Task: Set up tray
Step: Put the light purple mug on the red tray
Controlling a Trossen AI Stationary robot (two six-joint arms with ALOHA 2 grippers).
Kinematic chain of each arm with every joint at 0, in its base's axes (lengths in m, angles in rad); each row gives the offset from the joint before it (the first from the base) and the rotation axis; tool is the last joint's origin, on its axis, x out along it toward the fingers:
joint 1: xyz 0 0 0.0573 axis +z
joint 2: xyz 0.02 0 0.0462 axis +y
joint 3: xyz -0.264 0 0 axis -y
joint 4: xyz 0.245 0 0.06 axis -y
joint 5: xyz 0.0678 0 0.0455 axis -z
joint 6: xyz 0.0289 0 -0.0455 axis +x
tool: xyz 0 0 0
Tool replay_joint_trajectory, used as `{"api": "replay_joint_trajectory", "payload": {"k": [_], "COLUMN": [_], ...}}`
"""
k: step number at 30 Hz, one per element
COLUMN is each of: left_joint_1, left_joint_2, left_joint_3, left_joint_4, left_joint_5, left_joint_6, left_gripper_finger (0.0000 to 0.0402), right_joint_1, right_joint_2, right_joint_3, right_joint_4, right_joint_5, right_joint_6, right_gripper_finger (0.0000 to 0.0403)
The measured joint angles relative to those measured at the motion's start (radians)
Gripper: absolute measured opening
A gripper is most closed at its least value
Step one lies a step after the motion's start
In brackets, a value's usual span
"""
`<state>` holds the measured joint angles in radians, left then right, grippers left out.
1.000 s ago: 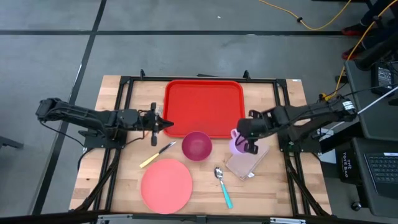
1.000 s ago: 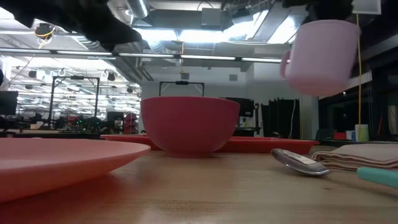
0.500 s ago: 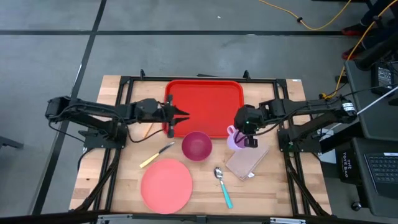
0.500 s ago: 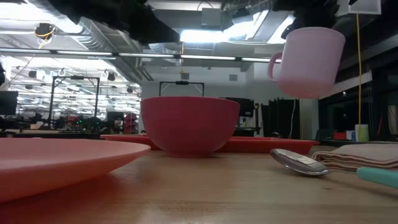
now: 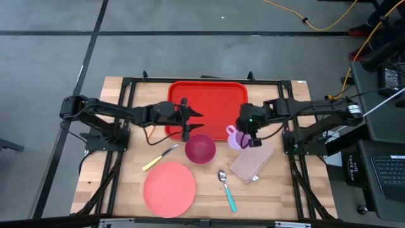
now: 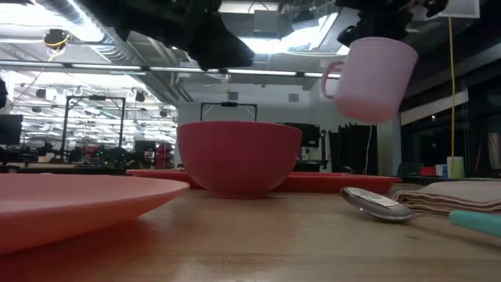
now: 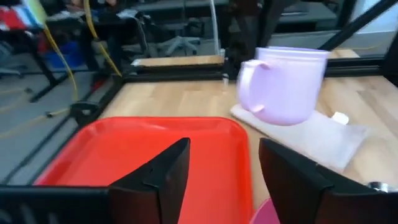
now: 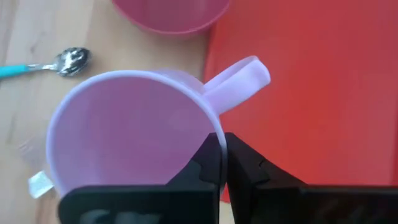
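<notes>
Mug point(image 5: 235, 137) hangs in right gripper point(image 5: 250, 135) over tray point(image 5: 209, 101) edge.

No lettering, label, brand, number or sign is legible anywhere on the desk.

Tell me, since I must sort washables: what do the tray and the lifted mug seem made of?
Tray: probably moulded plastic, uniform bright red with rounded corners and a soft sheen. Mug: likely matte plastic, evenly pale lilac-pink with a thin rim, pinched by the right gripper.
</notes>
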<state>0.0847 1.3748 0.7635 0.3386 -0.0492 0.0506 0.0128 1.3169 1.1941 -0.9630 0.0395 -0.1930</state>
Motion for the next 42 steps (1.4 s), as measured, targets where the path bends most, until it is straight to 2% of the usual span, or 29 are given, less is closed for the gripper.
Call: {"api": "replay_joint_trajectory", "payload": {"k": [4, 8, 14, 18, 42], "left_joint_1": [0.007, 0.015, 0.036, 0.060, 0.060], "left_joint_2": [0.079, 0.140, 0.169, 0.169, 0.168], "left_joint_3": [0.071, 0.142, 0.185, 0.185, 0.185], "left_joint_4": [-0.001, -0.029, -0.058, -0.064, -0.126], "left_joint_5": [0.072, 0.077, 0.206, 0.250, 0.258], "left_joint_6": [-0.016, 0.023, 0.066, 0.041, 0.014], "left_gripper_finger": [0.0199, 0.0199, 0.0197, 0.0197, 0.0193], "right_joint_1": [-0.025, -0.033, -0.041, -0.041, -0.041], "right_joint_2": [0.046, 0.113, 0.167, 0.188, 0.320], "right_joint_3": [0.054, 0.125, 0.201, 0.228, 0.366], "right_joint_4": [0.005, -0.041, -0.073, -0.076, -0.040], "right_joint_5": [-0.016, -0.034, -0.035, -0.035, -0.040], "right_joint_6": [-0.080, -0.155, -0.210, -0.233, -0.416], "right_gripper_finger": [0.0010, 0.0010, 0.0010, 0.0010, 0.0010]}}
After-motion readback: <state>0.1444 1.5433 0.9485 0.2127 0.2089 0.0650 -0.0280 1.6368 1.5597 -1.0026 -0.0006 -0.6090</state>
